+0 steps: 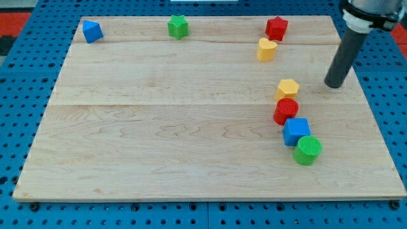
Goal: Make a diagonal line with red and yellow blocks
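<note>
A red star block [276, 28] sits near the view's top right, with a yellow heart-shaped block [266, 49] just below and left of it, touching or nearly so. Lower down, a yellow hexagon block [287, 88] rests against a red cylinder [285, 111] below it. My tip [333, 84] stands on the board to the right of the yellow hexagon, a block-width or more away, touching no block.
A blue cube [296, 131] and a green cylinder [308, 150] continue the chain below the red cylinder. A green star block [178, 27] sits at the top middle, a blue block [92, 31] at the top left. The wooden board [159, 127] lies on a blue pegboard.
</note>
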